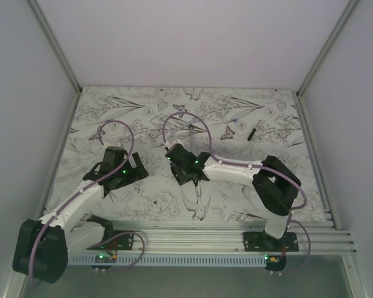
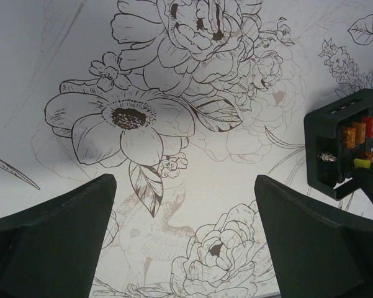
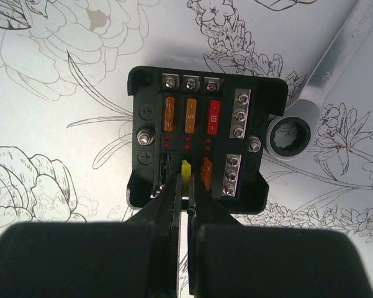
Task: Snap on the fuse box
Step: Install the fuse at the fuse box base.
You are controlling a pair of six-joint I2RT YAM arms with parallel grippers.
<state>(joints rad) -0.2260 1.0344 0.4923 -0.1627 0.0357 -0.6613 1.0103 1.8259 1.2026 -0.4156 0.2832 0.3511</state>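
Note:
The fuse box point(image 3: 267, 102) is a small black box lying flat on the flowered cloth, with two orange fuses and a red one in its top row. My right gripper point(image 3: 186, 183) is over its near edge, shut on a yellow fuse point(image 3: 185, 167) standing in the lower row beside another orange fuse. In the top view the right gripper point(image 1: 185, 169) covers the box. My left gripper point(image 2: 186, 205) is open and empty, low over the cloth to the left of the box point(image 2: 344, 139); it also shows in the top view point(image 1: 135, 169).
A silver ring wrench point(image 3: 335, 56) lies just right of the fuse box, its ring end almost touching the box. It also shows in the top view point(image 1: 190, 131). A thin black stick point(image 1: 252, 133) lies at the back right. White walls close in the table.

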